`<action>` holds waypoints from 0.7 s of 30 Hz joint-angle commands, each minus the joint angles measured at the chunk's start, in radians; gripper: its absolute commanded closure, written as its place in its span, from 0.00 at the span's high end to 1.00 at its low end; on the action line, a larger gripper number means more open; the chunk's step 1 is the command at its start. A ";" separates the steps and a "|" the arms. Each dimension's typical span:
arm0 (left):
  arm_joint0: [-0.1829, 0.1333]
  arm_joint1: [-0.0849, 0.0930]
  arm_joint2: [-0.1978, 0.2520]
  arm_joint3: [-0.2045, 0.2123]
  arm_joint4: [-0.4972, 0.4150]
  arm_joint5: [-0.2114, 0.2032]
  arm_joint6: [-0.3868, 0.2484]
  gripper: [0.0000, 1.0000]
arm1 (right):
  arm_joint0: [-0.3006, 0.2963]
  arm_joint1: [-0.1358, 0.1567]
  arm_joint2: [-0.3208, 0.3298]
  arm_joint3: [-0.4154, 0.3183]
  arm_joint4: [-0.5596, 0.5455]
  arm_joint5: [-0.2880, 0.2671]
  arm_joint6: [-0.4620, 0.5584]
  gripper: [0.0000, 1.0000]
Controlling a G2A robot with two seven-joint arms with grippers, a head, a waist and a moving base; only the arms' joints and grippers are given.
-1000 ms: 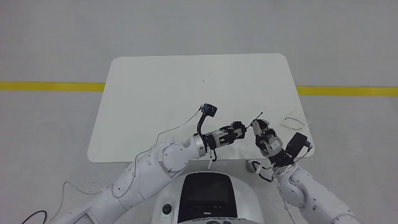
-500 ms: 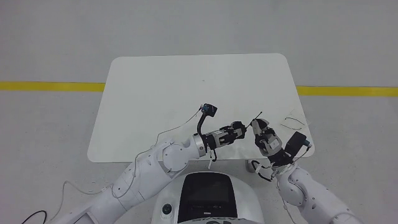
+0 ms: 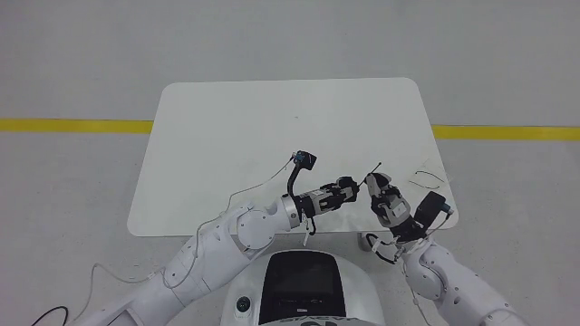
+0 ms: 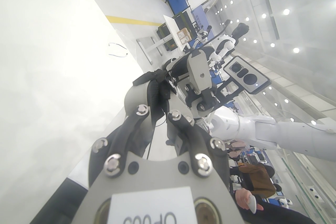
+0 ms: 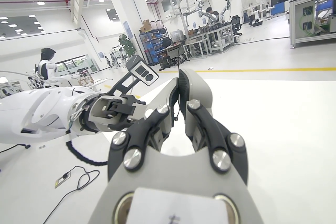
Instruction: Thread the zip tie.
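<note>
My right gripper [image 5: 179, 84] is shut on a thin black zip tie [image 5: 179, 57], whose tail sticks up past the fingertips. In the top view the zip tie [image 3: 372, 174] slants away from the right gripper [image 3: 374, 184] just above the table's front edge. Right beside it, the left gripper [image 3: 352, 187] faces the right gripper tip to tip. In the left wrist view the left gripper [image 4: 153, 83] is shut, and a thin black strand of the zip tie [image 4: 150, 139] curves back between its fingers. The end it grips is hidden by the pads.
Two more black zip ties lie loose on the white table [image 3: 272, 136] near its right edge, also visible as the loose zip ties [image 4: 118, 50]. The far and left parts of the table are bare.
</note>
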 commanded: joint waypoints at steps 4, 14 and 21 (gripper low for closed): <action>0.000 0.000 0.000 0.000 0.000 0.000 0.000 0.00 | 0.002 -0.001 -0.003 0.001 0.000 0.000 0.003 0.00; 0.000 0.000 0.000 0.000 0.000 0.000 0.000 0.00 | 0.001 0.004 -0.023 -0.014 0.014 0.000 -0.009 0.00; 0.000 0.000 0.000 0.000 0.000 0.000 0.000 0.00 | 0.008 0.017 -0.037 -0.009 0.027 0.000 -0.009 0.00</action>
